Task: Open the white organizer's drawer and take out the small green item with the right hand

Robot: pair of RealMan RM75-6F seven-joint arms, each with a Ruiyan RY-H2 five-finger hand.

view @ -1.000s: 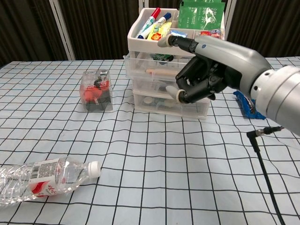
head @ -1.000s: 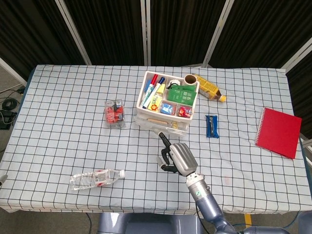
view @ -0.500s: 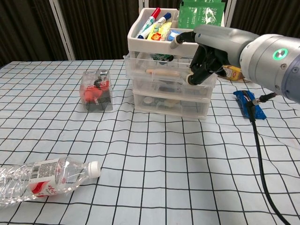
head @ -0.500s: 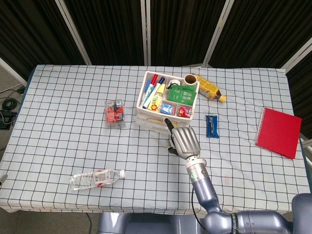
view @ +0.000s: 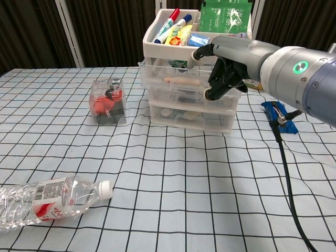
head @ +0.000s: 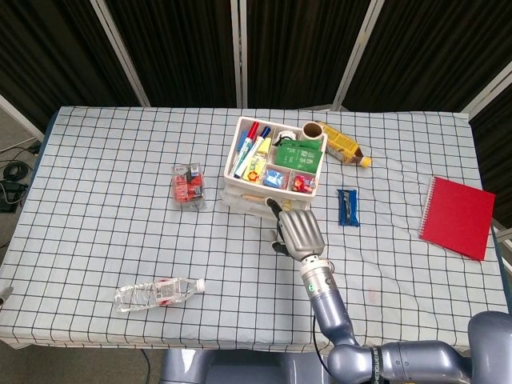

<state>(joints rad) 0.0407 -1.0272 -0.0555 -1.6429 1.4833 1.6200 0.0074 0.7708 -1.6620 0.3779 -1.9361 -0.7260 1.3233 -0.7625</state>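
Right hand: the right hand [view: 231, 65] [head: 294, 230] is at the front of the organizer [view: 173, 84] [head: 268, 172], fingers [view: 218, 86] curled against the clear drawers [view: 181, 84]; whether they grip a drawer edge cannot be told.
Left hand: only a fingertip shows, at the left edge of the head view.
Organizer: white, standing mid-table on the checked cloth [head: 120, 200], its top tray full of markers [head: 250, 142] [view: 169, 22] and a green packet [head: 300, 154] [view: 223, 18]; the top drawer looks partly open (seen from the chest view).
Green item: a small green thing [view: 181, 64] shows through the top drawer's clear front, just left of the hand.
Left of organizer: a clear box [head: 188, 186] [view: 107, 102] with red and black contents, set apart from it.
Near edge: a plastic bottle [head: 156, 294] [view: 47, 199] lying on its side, cap toward the middle.
Right side: a blue wrapper [head: 346, 206] [view: 278, 115] near the organizer, a red notebook [head: 458, 216] well beyond it.
Behind organizer: a yellow bottle [head: 342, 146] lying at an angle, touching or just beside it.
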